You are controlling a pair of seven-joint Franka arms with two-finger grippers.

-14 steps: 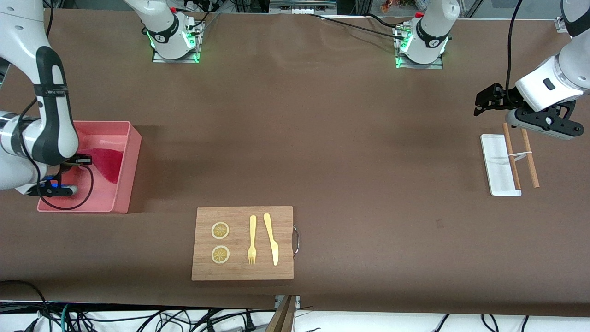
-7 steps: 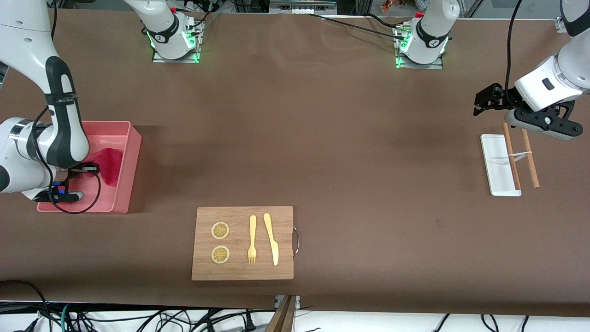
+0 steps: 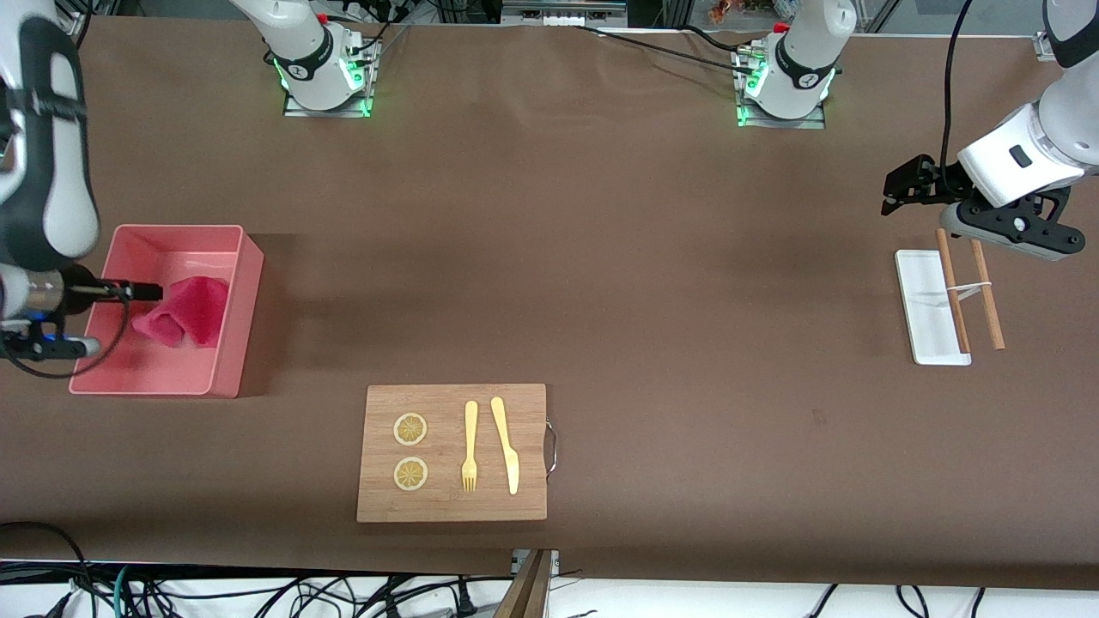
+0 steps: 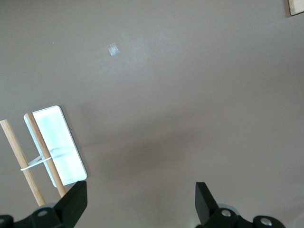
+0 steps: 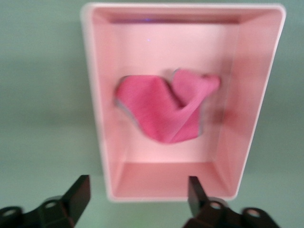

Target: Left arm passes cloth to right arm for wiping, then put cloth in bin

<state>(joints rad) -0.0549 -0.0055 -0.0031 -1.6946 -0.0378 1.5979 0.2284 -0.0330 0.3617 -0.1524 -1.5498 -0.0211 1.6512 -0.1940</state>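
**Cloth lies in the bin, both grippers empty**

Front view: the cloth (image 3: 185,309) lies crumpled inside the bin (image 3: 225,371), which sits at the right arm's end of the table. The right gripper (image 3: 142,291) hangs over the bin, well above the cloth and not holding it. The wooden board (image 3: 452,452) lies nearer the front camera than the bin and toward the left arm's end from it, carrying two lemon slices (image 3: 410,429), a fork (image 3: 470,446) and a knife (image 3: 506,444). The left arm waits well apart from the bin, its left gripper (image 3: 901,190) beside a white tray (image 3: 922,296) crossed by two wooden sticks (image 3: 952,292).

Left wrist view: the left gripper (image 4: 141,199) has its fingers spread wide with nothing between them, over bare table beside the tray (image 4: 64,147).

Right wrist view: the right gripper (image 5: 140,195) is released, fingers parted, above the bin (image 5: 97,142) with the cloth (image 5: 166,111) on its floor.
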